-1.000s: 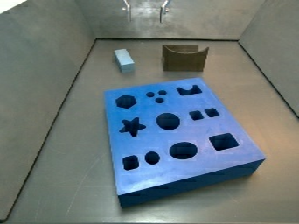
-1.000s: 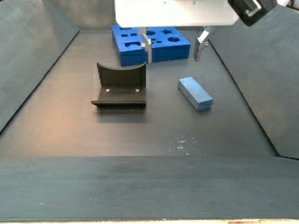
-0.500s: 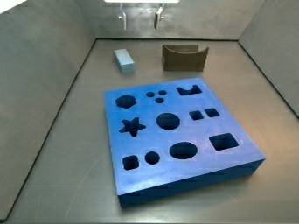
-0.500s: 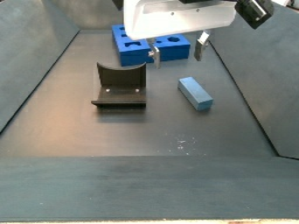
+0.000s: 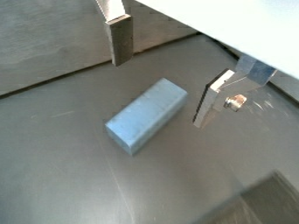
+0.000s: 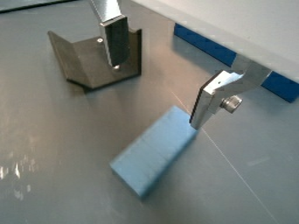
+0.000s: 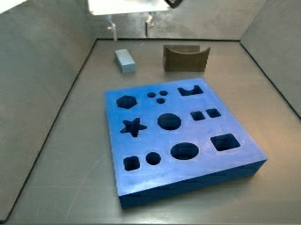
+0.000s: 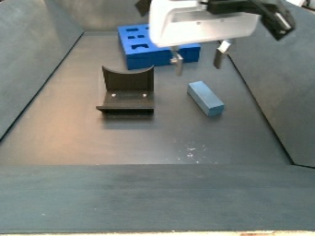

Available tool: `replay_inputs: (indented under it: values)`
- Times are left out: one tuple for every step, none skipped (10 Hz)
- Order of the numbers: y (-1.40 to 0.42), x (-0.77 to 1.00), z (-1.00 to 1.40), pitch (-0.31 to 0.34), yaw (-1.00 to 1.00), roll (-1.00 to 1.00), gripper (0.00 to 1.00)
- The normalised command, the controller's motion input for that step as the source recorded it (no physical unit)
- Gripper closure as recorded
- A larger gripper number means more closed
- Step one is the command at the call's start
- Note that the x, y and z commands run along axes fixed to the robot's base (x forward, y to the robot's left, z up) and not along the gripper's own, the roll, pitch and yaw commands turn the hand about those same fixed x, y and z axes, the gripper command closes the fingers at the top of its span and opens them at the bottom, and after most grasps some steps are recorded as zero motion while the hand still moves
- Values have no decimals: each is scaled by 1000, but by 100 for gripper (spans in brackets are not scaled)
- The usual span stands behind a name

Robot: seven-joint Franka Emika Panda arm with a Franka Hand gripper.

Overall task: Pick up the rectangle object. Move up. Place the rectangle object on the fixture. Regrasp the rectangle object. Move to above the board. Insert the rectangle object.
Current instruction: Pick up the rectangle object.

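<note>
The rectangle object [image 7: 123, 60], a small pale light-blue block, lies flat on the grey floor, and also shows in the other side view [image 8: 205, 97]. My gripper [image 7: 129, 27] hangs open a little above and behind it, nothing between the fingers [image 8: 176, 60]. In both wrist views the rectangle object [image 5: 146, 114] [image 6: 158, 157] lies below the open gripper [image 5: 163, 74] [image 6: 162, 74], apart from both plates. The dark fixture [image 7: 185, 58] [image 8: 125, 92] stands beside the block, its notch empty. The royal-blue board [image 7: 177, 132] with shaped holes lies further off.
Grey sloping walls [image 7: 47, 105] ring the floor on all sides. In a wrist view the fixture [image 6: 93, 57] stands just behind one finger [image 6: 114, 39], and a strip of the board [image 6: 198, 45] shows past it.
The gripper has moved sideways from the middle of the back wall to over the light-blue block and come lower. The block, fixture and board have stayed put.
</note>
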Motion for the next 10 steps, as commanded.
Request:
replay_inputs:
  values:
    - [-11, 0, -29, 17, 0, -94, 0]
    - [0, -134, -560, -231, 0, -483, 0]
    - [0, -91, -549, -340, 0, -486, 0]
    - [-20, 0, -11, 0, 0, 0, 0]
    - [-51, 0, -709, -206, 0, -271, 0]
    - [-46, 0, -743, -277, 0, -294, 0]
    - [0, 0, -397, -229, 0, -140, 0]
    - [0, 20, -51, 0, 0, 0, 0]
    - [0, 0, -743, -249, 0, -129, 0]
    - [0, 0, -723, -303, 0, -191, 0]
